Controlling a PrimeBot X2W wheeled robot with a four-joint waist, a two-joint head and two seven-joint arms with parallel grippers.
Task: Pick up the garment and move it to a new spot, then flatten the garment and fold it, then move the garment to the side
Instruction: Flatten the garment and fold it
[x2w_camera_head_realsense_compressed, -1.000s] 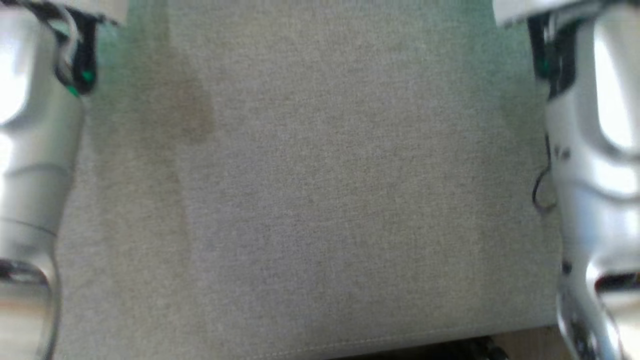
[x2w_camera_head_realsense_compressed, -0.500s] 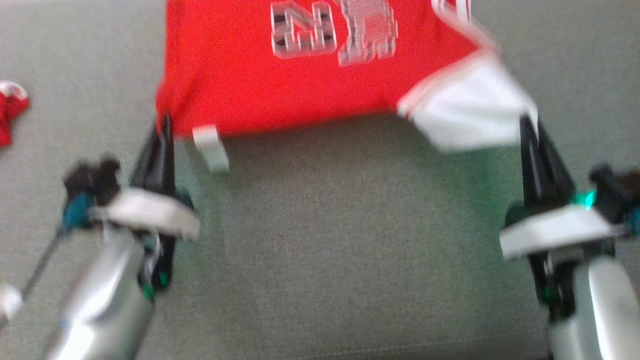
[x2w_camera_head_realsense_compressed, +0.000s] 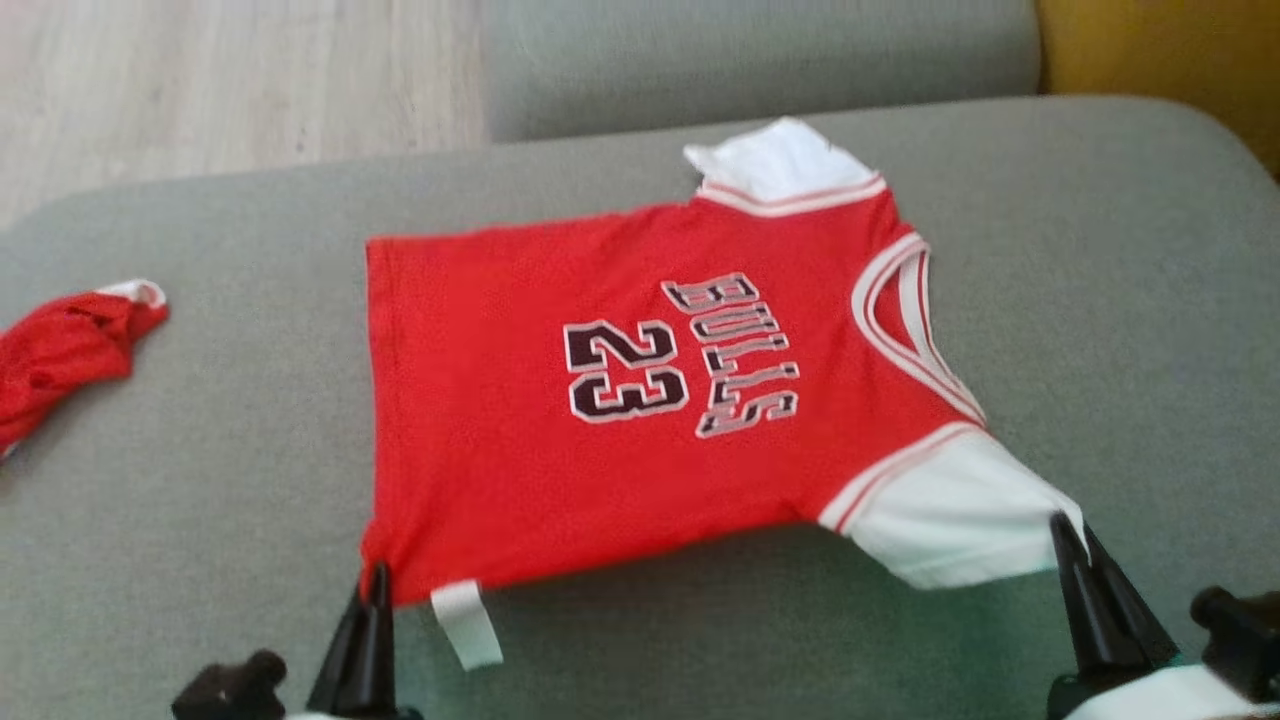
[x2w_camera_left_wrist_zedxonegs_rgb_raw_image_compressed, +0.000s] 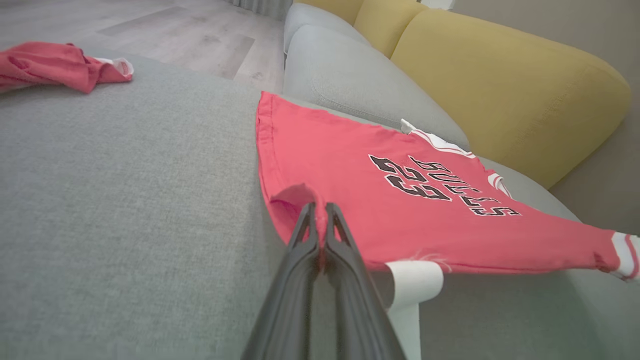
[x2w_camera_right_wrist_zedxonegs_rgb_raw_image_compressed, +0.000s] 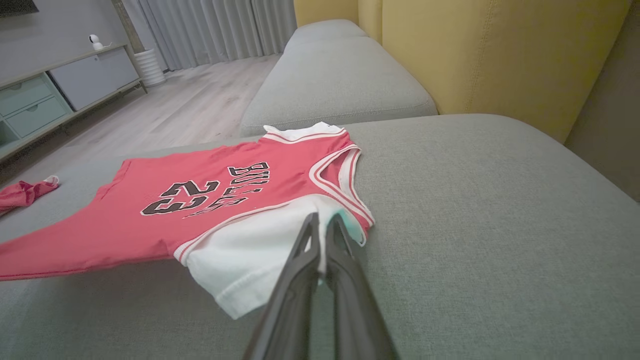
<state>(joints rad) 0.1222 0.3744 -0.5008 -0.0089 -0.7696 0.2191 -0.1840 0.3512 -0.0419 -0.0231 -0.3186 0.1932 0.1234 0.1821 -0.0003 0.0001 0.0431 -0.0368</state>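
Head view has the red shirt spread mid-frame on the grey sofa, light, limp and likely to sag, so corners suit: left tool pinches its hem lower left, right tool its white sleeve lower right.

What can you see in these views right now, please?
jersey: one, red with white sleeves, spread on the grey seat
second garment: one, red, crumpled at the seat's left end
seat: one, grey, under both garments
backrest cushions: at least two, yellow, to the seat's right
floor: one, pale wood, beyond the seat
left tool: one, dark, shut on the jersey's hem corner
right tool: one, dark, shut on the jersey's white sleeve
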